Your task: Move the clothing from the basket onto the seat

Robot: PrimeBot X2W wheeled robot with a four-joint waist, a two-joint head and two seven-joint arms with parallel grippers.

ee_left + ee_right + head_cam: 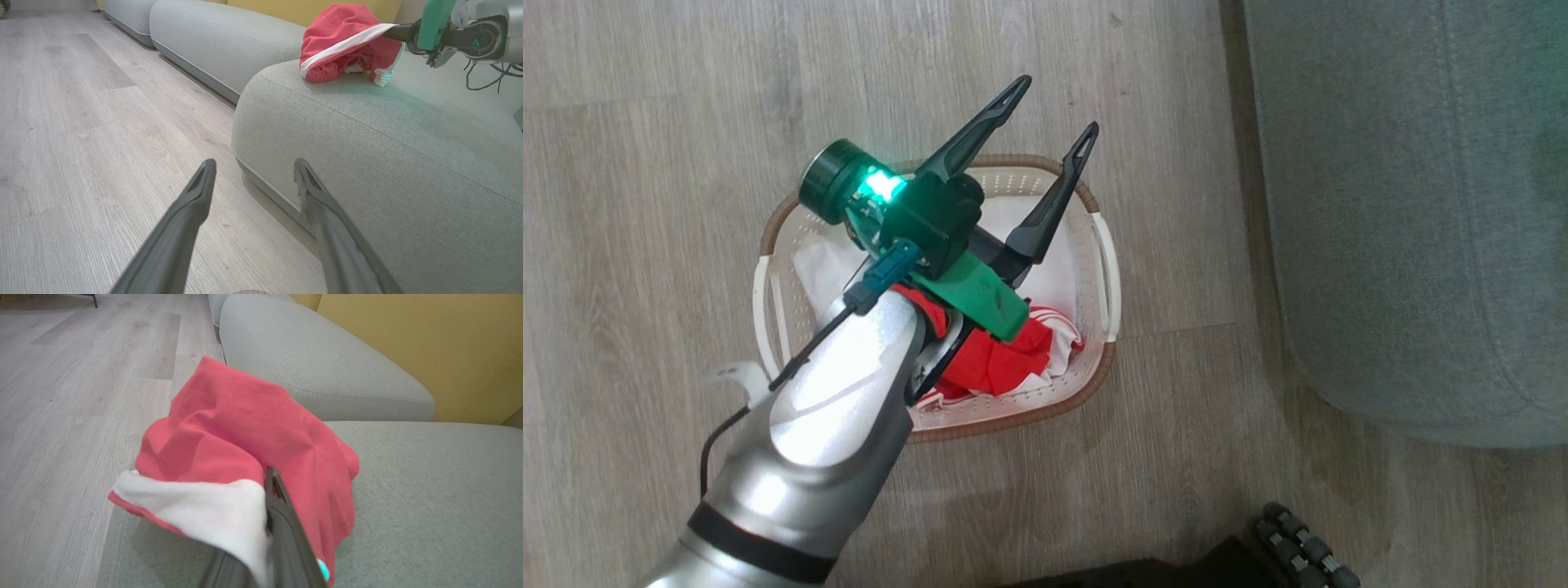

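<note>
Hovering over the basket, your left gripper has its fingers spread wide and grasps nothing. Red-and-white clothing lies heaped in the basket beneath it. Farther off, on the grey-green seat, your right gripper is clamped on a red garment with a white band, whose folds rest on the cushion.

The scene is showing a home living room. Rounded grey-green upholstered sofa cushions, the seat among them, are sitting in a row on a pale wood-plank floor against a yellow backing. A small laundry basket is standing on that floor, holding red and white clothing.
</note>
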